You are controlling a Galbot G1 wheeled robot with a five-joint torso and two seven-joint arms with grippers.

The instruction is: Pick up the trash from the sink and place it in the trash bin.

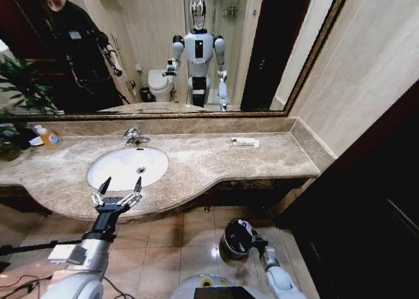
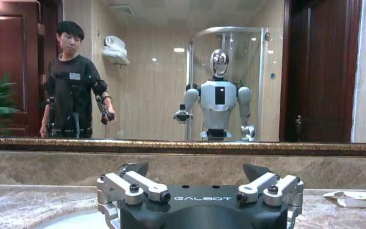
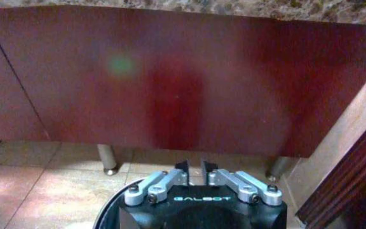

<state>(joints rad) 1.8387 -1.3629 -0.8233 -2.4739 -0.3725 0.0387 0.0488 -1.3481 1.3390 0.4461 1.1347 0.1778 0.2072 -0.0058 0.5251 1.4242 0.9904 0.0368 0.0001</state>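
two grippers were at work, one high and one low. from the head view, the left gripper hung at the front edge of the sink, fingers spread wide with nothing between them. the basin looked bare white from up there, one chrome tap behind it and one small drain hole near its right side. one flat white packet lay on the marble counter, well to the right of the sink; the left wrist view caught that same packet beyond the open gripper. one orange-yellow bottle stood at the far left of the counter. down on the floor, the right gripper sat at the right rim of the one trash bin. the right wrist view showed what the head view could not: that gripper's fingertips nearly together, nothing visible between them, with a sliver of the bin's rim under it and the red-brown cabinet front ahead.
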